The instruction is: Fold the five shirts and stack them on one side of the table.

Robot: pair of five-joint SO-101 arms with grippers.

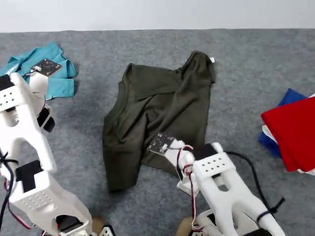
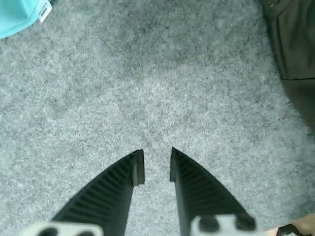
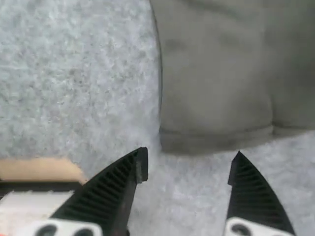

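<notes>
Left gripper (image 2: 157, 167), in its wrist view, is released: the jaws stand a narrow gap apart with nothing between them, over bare grey carpet (image 2: 147, 88). A corner of the teal shirt (image 2: 19, 14) shows to one side of the gripper and an edge of the olive shirt (image 2: 295, 54) to the other, both well apart from the fingertips.

In the right wrist view, the right gripper (image 3: 191, 162) is spread wide and grasps nothing. It hovers just at the olive shirt's hem, which lies flat on the carpet beyond the fingertips.

In the high view, the olive shirt lies crumpled and partly folded at centre frame. The right arm (image 1: 216, 172) stands at its lower edge. The left arm (image 1: 24, 128) is at the left, by the teal shirt in the upper left. At the right edge, a folded red shirt (image 1: 290, 128) rests on a blue shirt (image 1: 289, 96).
</notes>
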